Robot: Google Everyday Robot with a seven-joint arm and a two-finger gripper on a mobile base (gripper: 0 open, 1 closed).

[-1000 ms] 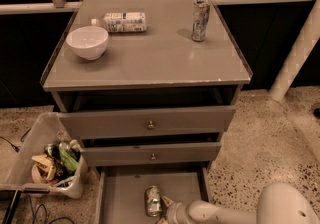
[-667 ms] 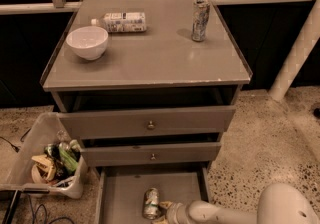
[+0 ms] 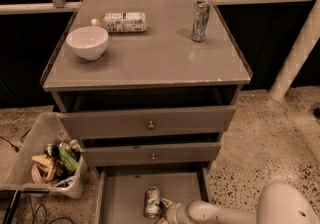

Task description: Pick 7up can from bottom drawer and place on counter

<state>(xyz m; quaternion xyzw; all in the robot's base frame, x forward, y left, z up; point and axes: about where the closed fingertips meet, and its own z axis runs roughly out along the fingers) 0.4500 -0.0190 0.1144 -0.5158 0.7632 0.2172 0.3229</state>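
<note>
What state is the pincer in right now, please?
Pincer: down in the bottom drawer, beside the 7up can; it is open, holding nothing.

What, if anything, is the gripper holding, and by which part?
Nothing: the gripper is beside the 7up can in the bottom drawer; contact unclear.

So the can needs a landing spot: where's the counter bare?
The counter is bare along its front strip and between white bowl and tall can. Crowded: back left, bowl beside lying bottle. The gripper is by the 7up can in the bottom drawer.
</note>
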